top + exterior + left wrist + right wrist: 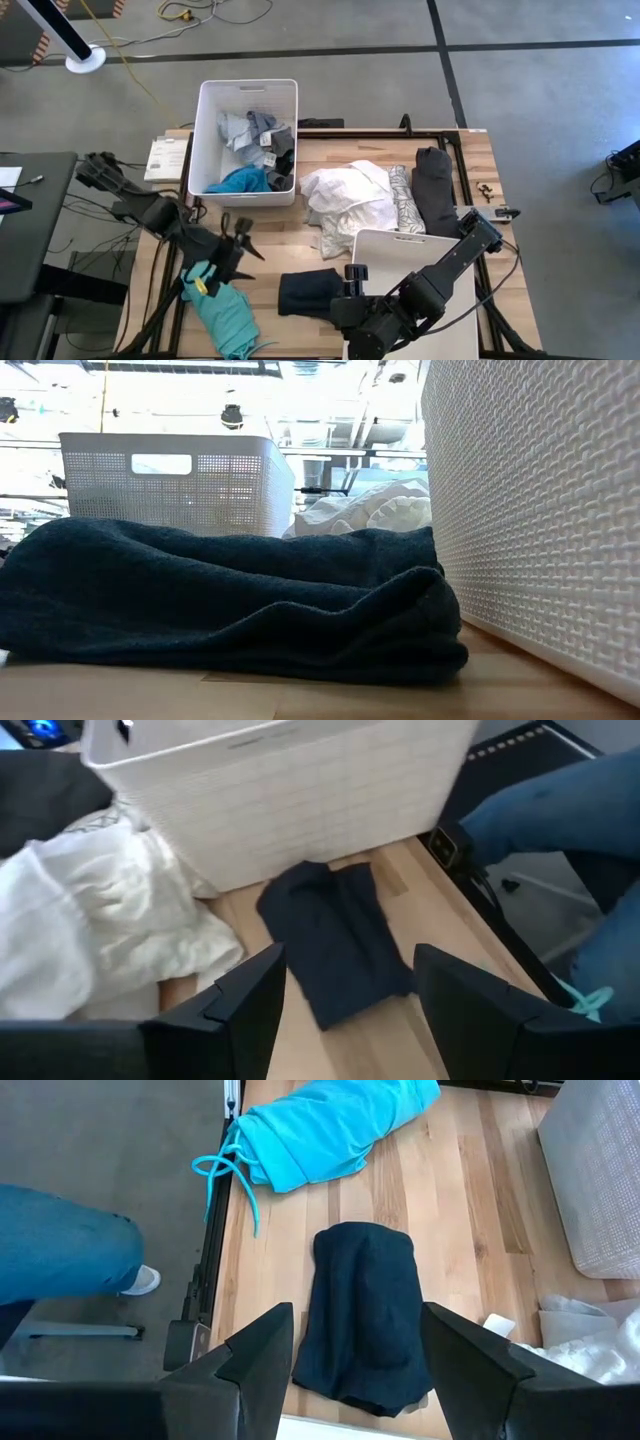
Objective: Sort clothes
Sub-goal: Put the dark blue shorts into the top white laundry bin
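— How are the two grippers set, and is anything held?

— The right gripper [355, 1355] is seen with its fingers spread wide and nothing between them; it is poised above a dark navy garment [365, 1315] that lies folded on the wooden table [450, 1200]. The left gripper [350, 1005] is likewise parted and empty, and the same dark garment is framed between its fingers from the other side. In the high view the left gripper [232, 245] is found at the table's front left, the right gripper [352, 290] at the front, just beside the dark garment [308, 292].

— Where are the remaining clothes placed?

— A teal garment [222, 305] is laid at the front left corner, a drawstring trailing from it. A heap of white clothes [348, 195] is piled mid-table, with a grey-white patterned piece [402, 200] beside it and a dark grey one [434, 185] further right. A white bin [205, 130] at the back left is filled with pale, grey and blue pieces. A second white bin [400, 245] is stood at the front right, touching nothing visible but close to the dark garment. A person's leg in blue trousers [60, 1255] is seen off the table's edge.
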You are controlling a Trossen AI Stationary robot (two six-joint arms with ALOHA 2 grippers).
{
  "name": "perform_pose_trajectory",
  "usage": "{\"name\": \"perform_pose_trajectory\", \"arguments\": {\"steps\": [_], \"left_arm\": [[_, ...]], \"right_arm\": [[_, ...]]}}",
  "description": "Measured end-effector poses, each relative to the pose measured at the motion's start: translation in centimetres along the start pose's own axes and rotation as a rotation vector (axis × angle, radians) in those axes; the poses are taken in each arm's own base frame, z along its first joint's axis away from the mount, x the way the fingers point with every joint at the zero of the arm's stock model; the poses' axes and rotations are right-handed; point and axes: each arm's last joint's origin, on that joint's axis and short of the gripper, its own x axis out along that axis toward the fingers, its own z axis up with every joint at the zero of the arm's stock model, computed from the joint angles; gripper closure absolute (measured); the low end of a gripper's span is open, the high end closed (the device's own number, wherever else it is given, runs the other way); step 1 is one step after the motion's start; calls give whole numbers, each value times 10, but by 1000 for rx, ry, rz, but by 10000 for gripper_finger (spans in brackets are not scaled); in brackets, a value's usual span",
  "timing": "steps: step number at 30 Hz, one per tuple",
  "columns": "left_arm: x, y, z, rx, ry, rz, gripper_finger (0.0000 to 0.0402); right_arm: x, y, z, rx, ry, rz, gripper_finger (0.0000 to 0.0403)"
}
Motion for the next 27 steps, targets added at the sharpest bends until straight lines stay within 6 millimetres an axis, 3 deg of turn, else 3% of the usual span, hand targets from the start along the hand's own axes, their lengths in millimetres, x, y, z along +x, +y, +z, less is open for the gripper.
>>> {"name": "perform_pose_trajectory", "arguments": {"steps": [11,27], "left_arm": [[27,-26,1,35,38,-34,187],[79,-48,-14,48,201,-19,187]], "right_arm": [[0,0,0,-16,0,0,171],[0,0,0,-17,-1,0,171]]}}
